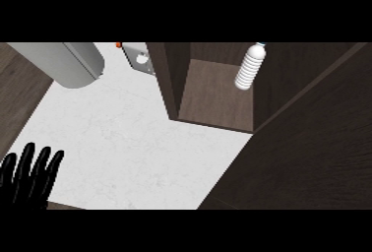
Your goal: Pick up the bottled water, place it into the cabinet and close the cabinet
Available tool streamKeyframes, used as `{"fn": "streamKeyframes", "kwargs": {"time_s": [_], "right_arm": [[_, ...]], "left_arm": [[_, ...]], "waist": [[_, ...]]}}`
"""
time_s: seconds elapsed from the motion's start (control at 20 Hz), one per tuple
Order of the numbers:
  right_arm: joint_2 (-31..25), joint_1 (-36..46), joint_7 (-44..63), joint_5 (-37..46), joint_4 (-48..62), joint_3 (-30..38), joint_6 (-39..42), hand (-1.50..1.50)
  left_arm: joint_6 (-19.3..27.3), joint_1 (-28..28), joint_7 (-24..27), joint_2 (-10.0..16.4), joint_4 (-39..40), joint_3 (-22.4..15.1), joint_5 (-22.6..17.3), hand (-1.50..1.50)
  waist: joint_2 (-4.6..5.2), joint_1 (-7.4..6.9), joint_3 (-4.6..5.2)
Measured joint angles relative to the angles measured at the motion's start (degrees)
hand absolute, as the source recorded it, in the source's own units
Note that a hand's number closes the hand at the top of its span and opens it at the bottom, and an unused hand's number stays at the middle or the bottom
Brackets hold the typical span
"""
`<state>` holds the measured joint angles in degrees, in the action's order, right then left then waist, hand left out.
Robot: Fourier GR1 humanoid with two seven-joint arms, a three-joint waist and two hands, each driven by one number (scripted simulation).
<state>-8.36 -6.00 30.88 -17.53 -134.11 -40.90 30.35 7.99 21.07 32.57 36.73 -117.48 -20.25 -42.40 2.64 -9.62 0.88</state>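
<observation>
The bottled water (pixel 249 69) is white and ribbed with a blue cap, and it stands upright inside the dark wooden cabinet (pixel 215 101), at the right side of its shelf. The cabinet door (pixel 312 142) hangs open and fills the right side of the head view. My left hand (pixel 30 172) rests open at the lower left edge, fingers up, far from the bottle. My right hand shows nowhere in the view.
A grey metal cylinder-shaped appliance (pixel 69 61) lies at the upper left on the white marble counter (pixel 131 147). A small grey object (pixel 138 58) with an orange spot sits beside the cabinet's left wall.
</observation>
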Motion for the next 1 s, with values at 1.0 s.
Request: {"fn": "streamKeyframes", "kwargs": {"time_s": [1.0], "right_arm": [[5.97,7.50,-5.73,-5.01,14.21,17.81,-23.16,1.50]], "left_arm": [[-2.37,2.04,0.96,0.87,1.22,2.01,-1.08,-1.50]], "waist": [[-0.48,1.76,-0.38]]}}
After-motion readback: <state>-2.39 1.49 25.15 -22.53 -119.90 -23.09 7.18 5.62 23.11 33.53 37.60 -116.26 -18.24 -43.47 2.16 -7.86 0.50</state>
